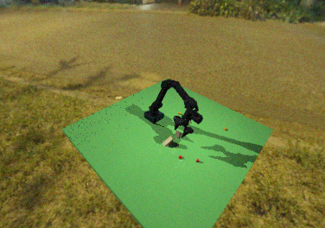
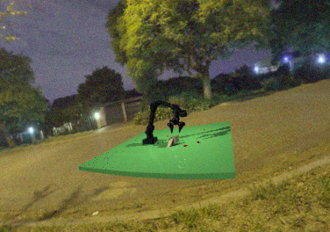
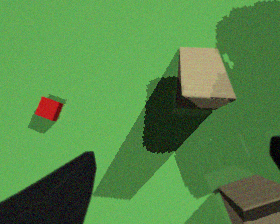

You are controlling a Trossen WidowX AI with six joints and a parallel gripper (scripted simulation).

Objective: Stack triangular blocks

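Black, my two fingers stand wide apart with nothing between them, so my gripper point(image 1: 180, 131) point(image 2: 175, 132) point(image 3: 180, 152) is open, hanging above the green desk point(image 1: 151, 187) point(image 2: 202, 160) point(image 3: 91, 40). Beneath and beside it I have both blocks, roughly midway between the desk's left and right corners as the top view shows them: the pale block point(image 1: 168, 141) point(image 2: 170, 141) point(image 3: 203, 72) lies nearer the left corner, the grey-brown block point(image 1: 178, 134) point(image 2: 176, 139) point(image 3: 253, 192) a little closer to the far corner. They are near each other but apart, so I judge the job barely begun: neither is in my grip, no sloped faces are mated, and the grasp, the turn, the setting down, the release and the clear retreat are all left. The pale block shows me a broad, smooth, light face and a darker, narrow end; the other, partly cut off in my wrist view, shows a duller face above a dark side. I cannot tell for sure which faces are the slopes. Farther out, two red cubes point(image 1: 180, 157) point(image 1: 197, 161) point(image 2: 184, 145) point(image 2: 197, 141) sit toward the near corner, and an orange bit point(image 1: 225, 129) point(image 2: 203, 129) lies toward the right corner.
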